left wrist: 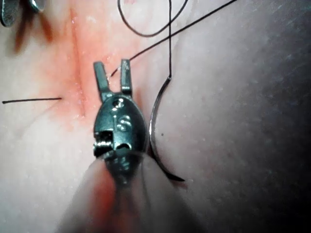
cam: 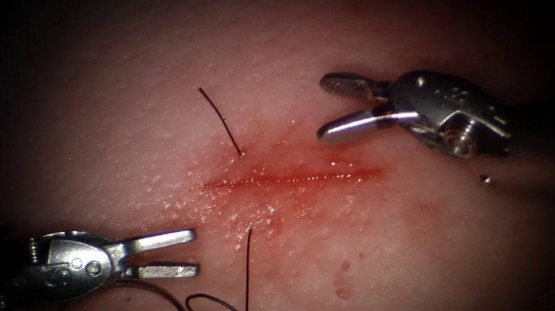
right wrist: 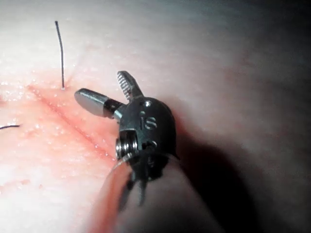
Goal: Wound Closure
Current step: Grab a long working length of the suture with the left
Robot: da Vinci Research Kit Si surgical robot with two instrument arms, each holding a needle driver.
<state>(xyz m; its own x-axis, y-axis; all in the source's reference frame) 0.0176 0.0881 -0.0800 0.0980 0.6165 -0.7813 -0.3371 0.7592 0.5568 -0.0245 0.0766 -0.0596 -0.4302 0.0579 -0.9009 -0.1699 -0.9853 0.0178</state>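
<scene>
The cut [cam: 294, 178] runs across the tissue [cam: 114, 125], wet with red fluid. The thread [cam: 246, 277] goes through the tissue near the cut's left end. A short free end [cam: 219, 120] sticks out above the cut, and the long part leaves below it and coils. The curved needle [cam: 168, 297] lies free on the tissue beside my left tool [cam: 194, 252], which is open and holds nothing. In the left wrist view the needle [left wrist: 153, 126] lies next to the left tool [left wrist: 112, 64]. My right tool [cam: 322, 109] is open and empty just above the cut's right half, as the right wrist view shows too [right wrist: 99, 84].
A thread loop [cam: 215, 309] lies at the lower edge, right of the needle. A red fluid smear [cam: 342, 284] marks the tissue below the cut's right part. A small shiny speck [cam: 486, 179] sits under the right tool's wrist.
</scene>
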